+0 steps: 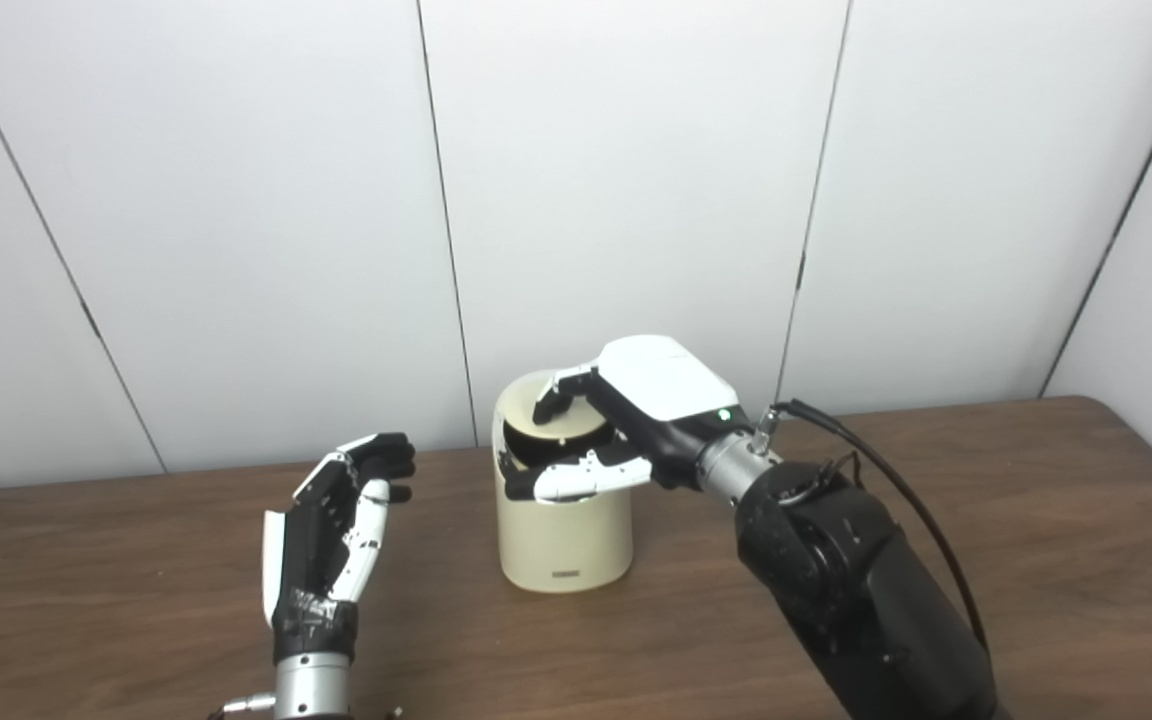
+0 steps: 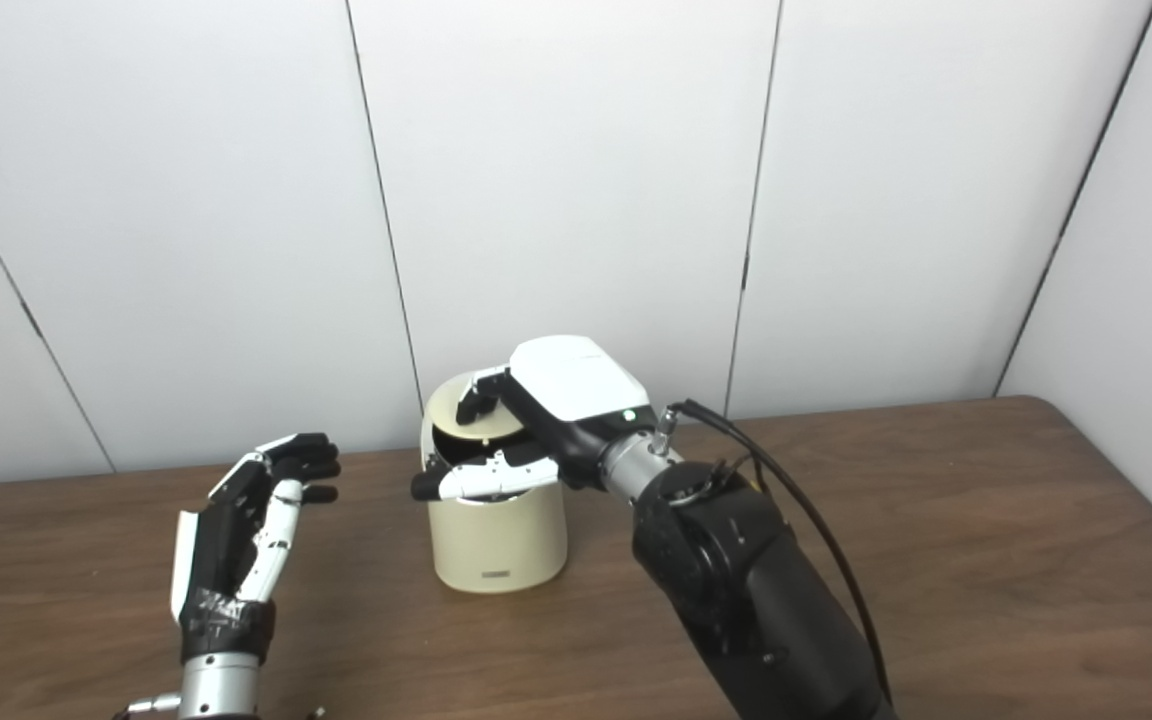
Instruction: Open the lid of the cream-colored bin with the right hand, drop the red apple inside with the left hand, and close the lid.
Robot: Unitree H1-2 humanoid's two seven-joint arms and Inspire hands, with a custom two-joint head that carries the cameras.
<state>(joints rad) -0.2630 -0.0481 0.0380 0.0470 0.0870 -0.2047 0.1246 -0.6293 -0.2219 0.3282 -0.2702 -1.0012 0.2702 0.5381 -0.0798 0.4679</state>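
While the black-and-white right hand [image 1: 626, 425] reaches over the short cream-coloured plastic bin [image 1: 564, 530], its fingers [image 1: 558, 392] rest on the tilted round cream lid [image 1: 546, 415] and its thumb [image 1: 576, 480] lies along the front rim, so the lid is caught between them and held part-way open. That grip makes sense for the task: the lid looks hinged at the back, and it probably drops shut unless something props it. A dark gap shows beneath the raised disc, but nothing inside can be made out.

Off to the side, well apart from the bin, the black-and-white left hand [image 1: 336, 530] stands upright above the brown wooden table [image 1: 1036, 520], fingers loosely curled and apart, holding nothing. No red apple shows in either view; with the left palm empty and the lid up, my guess is it already lies in the bin, though the opening is too dark to confirm this. If so, closing the lid is what remains.

The bin is a plain rounded cylinder, matte and pale, with a small dark label near its base; it stands upright near the table's far edge, before the white panelled wall [image 1: 636, 180]
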